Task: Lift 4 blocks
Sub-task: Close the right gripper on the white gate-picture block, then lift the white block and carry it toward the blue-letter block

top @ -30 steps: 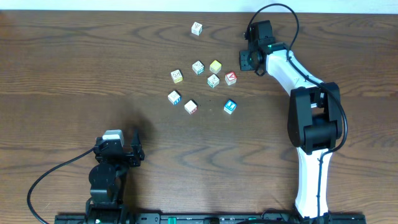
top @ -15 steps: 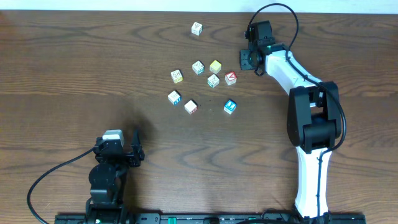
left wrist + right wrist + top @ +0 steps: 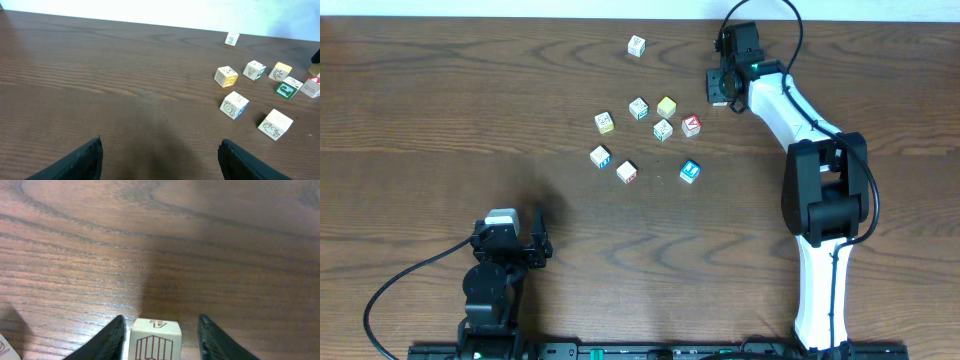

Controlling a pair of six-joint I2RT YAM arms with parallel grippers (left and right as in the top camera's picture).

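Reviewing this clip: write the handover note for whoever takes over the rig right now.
Left gripper: open, empty, raised near its base.
Right gripper: fingers either side of a cream alphabet block; a firm grip cannot be confirmed.
Other blocks: cluster of eight cubes lying loose to its left, lone block at the far edge.
Done: no count of lifts can be read here.
Left: confirm the grip, lift, then carry on to four.
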